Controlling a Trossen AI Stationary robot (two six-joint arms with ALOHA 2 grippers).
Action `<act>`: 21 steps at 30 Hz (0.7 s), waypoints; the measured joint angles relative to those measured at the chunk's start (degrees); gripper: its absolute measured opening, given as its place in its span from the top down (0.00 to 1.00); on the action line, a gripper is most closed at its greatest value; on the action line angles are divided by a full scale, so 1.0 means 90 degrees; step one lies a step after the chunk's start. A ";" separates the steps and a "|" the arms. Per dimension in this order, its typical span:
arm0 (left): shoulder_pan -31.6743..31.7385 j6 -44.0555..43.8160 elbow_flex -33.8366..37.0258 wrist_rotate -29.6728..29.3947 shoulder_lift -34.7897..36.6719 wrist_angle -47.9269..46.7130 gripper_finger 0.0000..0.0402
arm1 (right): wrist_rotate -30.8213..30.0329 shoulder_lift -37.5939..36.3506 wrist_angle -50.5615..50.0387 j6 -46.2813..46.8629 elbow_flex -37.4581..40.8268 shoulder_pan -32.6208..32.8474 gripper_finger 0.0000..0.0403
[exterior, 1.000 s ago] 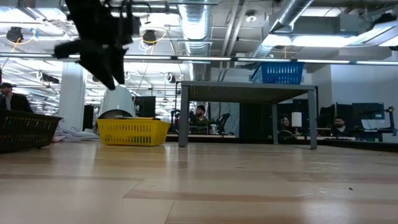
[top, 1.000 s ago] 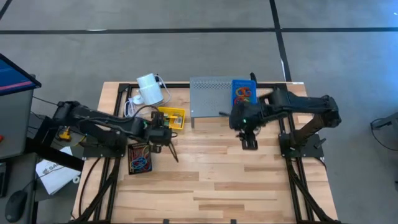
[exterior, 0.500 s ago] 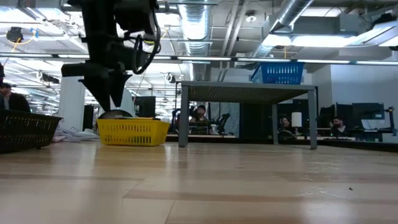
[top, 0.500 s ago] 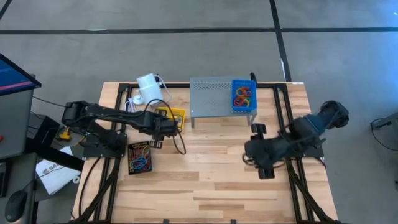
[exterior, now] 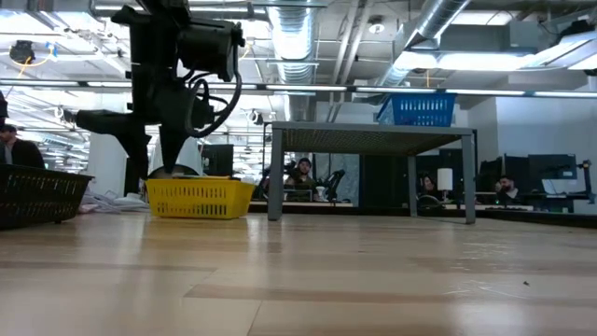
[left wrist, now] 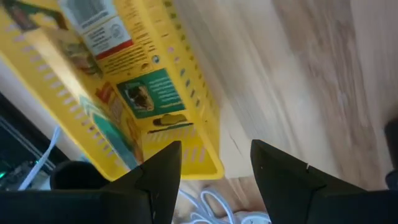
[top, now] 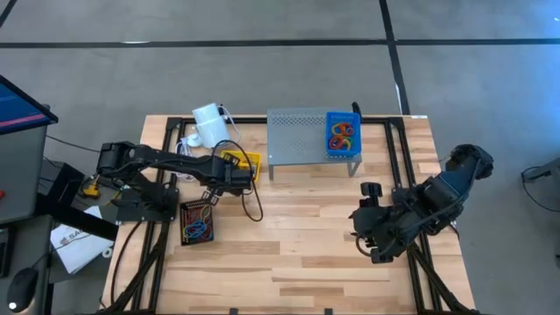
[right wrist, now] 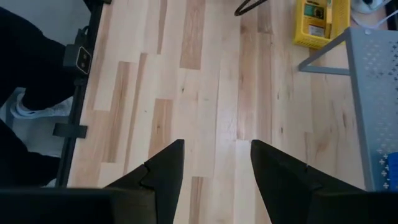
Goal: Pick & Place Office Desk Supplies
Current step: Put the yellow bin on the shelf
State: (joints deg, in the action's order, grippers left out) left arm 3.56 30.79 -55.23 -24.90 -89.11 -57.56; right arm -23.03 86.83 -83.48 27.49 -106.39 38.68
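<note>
A yellow basket (top: 245, 164) (left wrist: 186, 106) (exterior: 199, 197) holds yellow-green crayon boxes (left wrist: 146, 96) lying flat inside it. Coloured rubber bands fill a dark basket (top: 196, 222) on the table's left and a blue basket (top: 341, 134) that stands on the grey shelf. My left gripper (top: 220, 175) (left wrist: 214, 177) hovers open above the yellow basket's left corner and touches nothing. My right gripper (top: 374, 234) (right wrist: 216, 177) is open over bare wood at the table's right, far from every basket.
The grey perforated shelf (top: 302, 137) (exterior: 373, 140) stands at the far middle. A white cylinder (top: 208, 122) with a white cord (left wrist: 205, 205) lies far left, behind the yellow basket. A black cable (top: 252, 206) loops beside the left arm. Bare wood spans the table's middle and near side.
My right gripper has drawn back from beside the shelf toward the table's near right. My left gripper has come lower by the yellow basket, and has turned.
</note>
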 joint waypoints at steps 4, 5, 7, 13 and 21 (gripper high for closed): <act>0.0003 0.0168 0.0101 0.0004 -0.0041 0.0176 0.54 | -0.0001 0.0003 -0.0010 0.0176 0.0000 0.0026 0.55; 0.0019 0.0209 0.0143 0.0012 -0.0045 0.0152 0.54 | -0.0003 0.0005 -0.0011 0.0186 0.0002 0.0043 0.55; 0.0062 0.0247 0.0238 0.0052 -0.0035 0.0191 0.54 | -0.0003 0.0005 -0.0007 0.0188 0.0002 0.0083 0.55; 0.0255 0.0344 0.0399 0.0307 -0.0038 0.0278 0.54 | -0.0005 0.0005 -0.0005 0.0280 0.0002 0.0129 0.55; 0.0259 0.0316 0.0399 0.0965 -0.0038 0.0556 0.64 | -0.0007 0.0005 0.0002 0.0374 0.0002 0.0163 0.55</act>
State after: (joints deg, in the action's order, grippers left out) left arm 5.89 33.64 -51.64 -16.22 -89.45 -52.55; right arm -23.09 86.87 -83.47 30.85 -106.37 40.14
